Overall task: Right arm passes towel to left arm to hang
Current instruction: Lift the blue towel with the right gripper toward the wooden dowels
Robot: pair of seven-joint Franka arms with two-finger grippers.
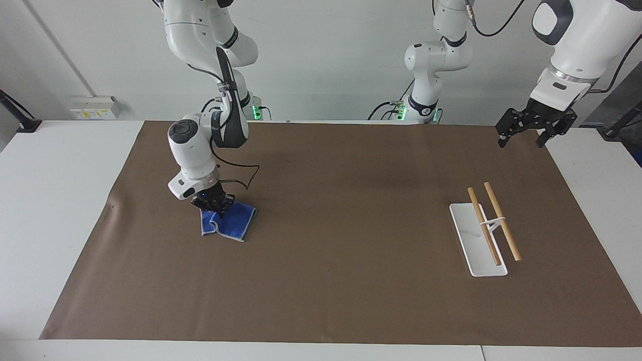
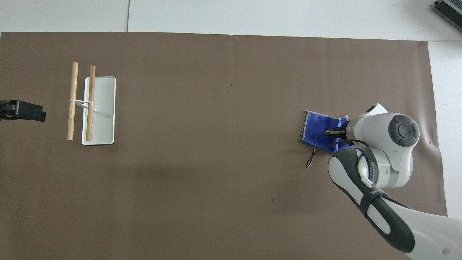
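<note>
Blue terry cloth is pinched between the fingers of the right gripper (image 1: 213,205) at the right arm's end of the counter (image 1: 65,165); the towel (image 1: 228,224) is gathered at its upper edge and droops in soft folds, pale grey edging showing, its lower part seemingly touching the brown mat (image 1: 341,240). A steady vertical lift is judged best, so that the hanging cloth is cleared before being carried toward the middle for the handover. The left gripper (image 1: 535,131), fingers spread, waits above the mat's corner near the rack (image 1: 489,228).
</note>
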